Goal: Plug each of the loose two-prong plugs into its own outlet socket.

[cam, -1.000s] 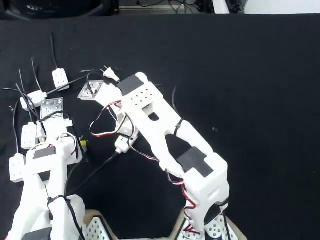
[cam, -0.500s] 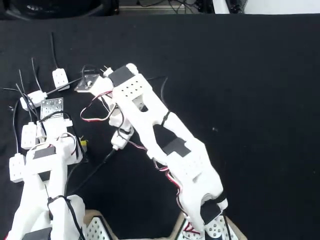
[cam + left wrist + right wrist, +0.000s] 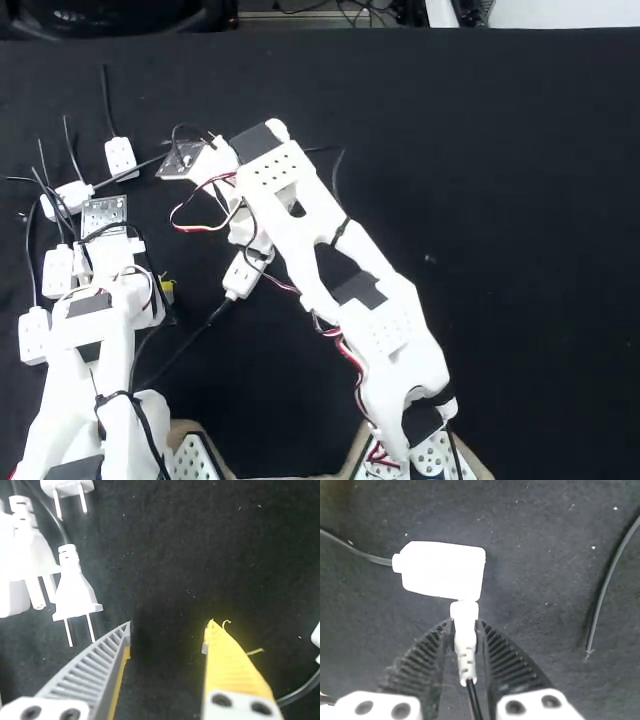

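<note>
Two-prong plug (image 3: 464, 611) is clamped between the fingers of the right gripper (image 3: 464, 627), and its cord (image 3: 471, 700) is led back between them. Its front end is pressed against the white outlet socket (image 3: 440, 570) just ahead of the fingertips; the prongs are hidden. The left gripper (image 3: 168, 625) is held spread apart over the black table (image 3: 225, 540). A loose plug (image 3: 74, 592) is seen just beyond its grey finger (image 3: 95, 665), with the prongs turned back toward that finger.
</note>
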Tool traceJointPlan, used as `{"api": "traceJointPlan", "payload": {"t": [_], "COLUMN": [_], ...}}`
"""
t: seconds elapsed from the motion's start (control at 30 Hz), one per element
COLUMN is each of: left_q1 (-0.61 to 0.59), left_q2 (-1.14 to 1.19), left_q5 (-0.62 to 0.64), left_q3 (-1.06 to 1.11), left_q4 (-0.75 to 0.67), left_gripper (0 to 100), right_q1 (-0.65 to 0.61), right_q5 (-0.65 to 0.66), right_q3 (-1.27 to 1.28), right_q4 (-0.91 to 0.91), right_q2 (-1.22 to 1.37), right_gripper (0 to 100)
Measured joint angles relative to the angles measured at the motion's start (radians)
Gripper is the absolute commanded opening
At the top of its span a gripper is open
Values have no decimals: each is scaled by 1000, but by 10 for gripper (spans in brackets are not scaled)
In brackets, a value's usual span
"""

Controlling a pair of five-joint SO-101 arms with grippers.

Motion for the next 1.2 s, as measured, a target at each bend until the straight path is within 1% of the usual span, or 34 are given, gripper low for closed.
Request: {"api": "traceJointPlan", "payload": {"t": [0.17,0.3,0.4,0.7,1.0,1.2], "left_q1": [0,0,0,0,0,0], "left_q2": [0,0,0,0,0,0], "left_q5": [0,0,0,0,0,0], "left_q3": [0,0,0,0,0,0], "left_q4": [0,0,0,0,0,0], "left_gripper": [238,238,238,238,238,238], "right_q1": [0,2,2,6,6,-8], "right_q5": [6,-63,-84,-75,-74,-97], "right_q3": [-8,-60,-64,-101,-107,-107], "right_q4": [0,0,0,0,0,0], "right_q2": [0,0,0,94,101,101], "right_gripper": [11,11,11,11,11,11]}}
